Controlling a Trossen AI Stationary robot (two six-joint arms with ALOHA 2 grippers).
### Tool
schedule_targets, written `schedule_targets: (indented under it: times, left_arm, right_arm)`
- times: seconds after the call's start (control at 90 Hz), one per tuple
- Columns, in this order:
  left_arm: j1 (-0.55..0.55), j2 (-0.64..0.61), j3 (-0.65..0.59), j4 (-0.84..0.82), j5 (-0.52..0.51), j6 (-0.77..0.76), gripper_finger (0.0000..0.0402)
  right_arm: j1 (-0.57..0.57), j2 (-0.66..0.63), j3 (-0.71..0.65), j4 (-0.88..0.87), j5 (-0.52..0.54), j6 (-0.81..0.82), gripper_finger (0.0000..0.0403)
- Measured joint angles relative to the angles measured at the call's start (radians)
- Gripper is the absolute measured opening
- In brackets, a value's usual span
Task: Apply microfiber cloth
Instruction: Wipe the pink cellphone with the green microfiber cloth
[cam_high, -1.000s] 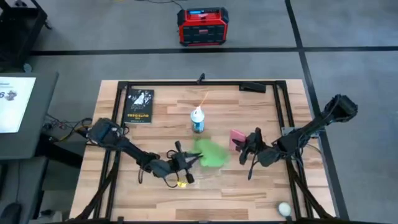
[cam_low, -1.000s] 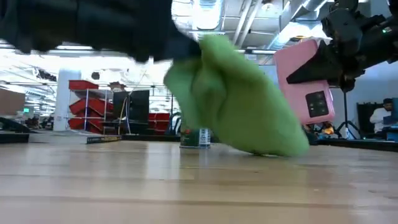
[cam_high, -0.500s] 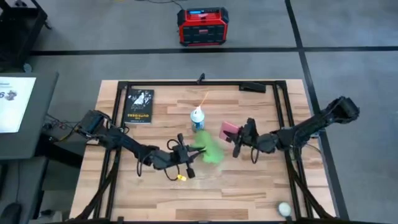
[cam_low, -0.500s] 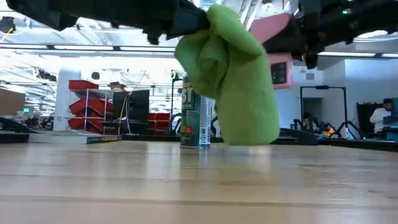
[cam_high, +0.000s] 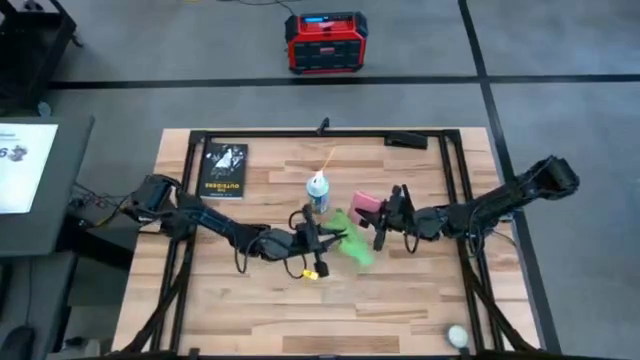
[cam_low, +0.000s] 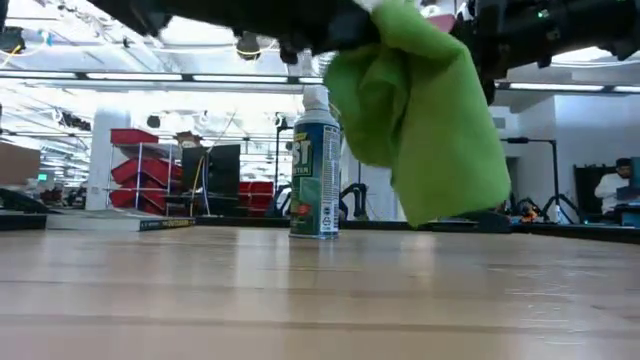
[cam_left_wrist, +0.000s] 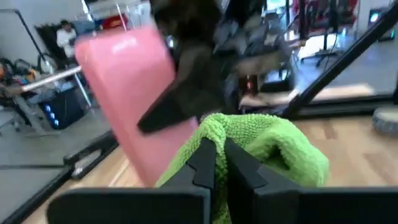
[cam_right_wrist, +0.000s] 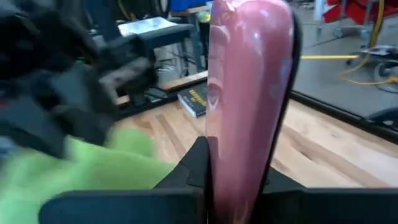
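Since the earlier frame, left gripper (cam_high: 330, 238) has carried the cloth (cam_high: 352, 243) toward the desk's right edge, up to the phone (cam_high: 366, 205).

High view: right gripper (cam_high: 381, 221) clamps phone mid-desk.

Low view: cloth (cam_low: 425, 120) hangs clear of desk (cam_low: 320, 290), beside can (cam_low: 315, 165).

Left wrist view: fingers (cam_left_wrist: 203, 163) pinch cloth (cam_left_wrist: 273, 146).

Right wrist view: phone (cam_right_wrist: 249, 93) upright.

Bright even overhead light, wrist views motion-blurred, soft shadows

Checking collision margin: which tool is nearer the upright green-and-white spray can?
Left. Left tool, gripping the lime-green cloth, sits just front-right of the can; right tool is farther right.
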Motion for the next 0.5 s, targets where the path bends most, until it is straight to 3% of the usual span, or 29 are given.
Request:
schedule_targets:
  times: [0.5]
  left_arm:
    - [0.071,-0.003,0.097,0.046,0.025,0.146,0.0000]
  right_arm:
    - [0.039,0.012,0.000,-0.233,-0.079,0.228,0.0012]
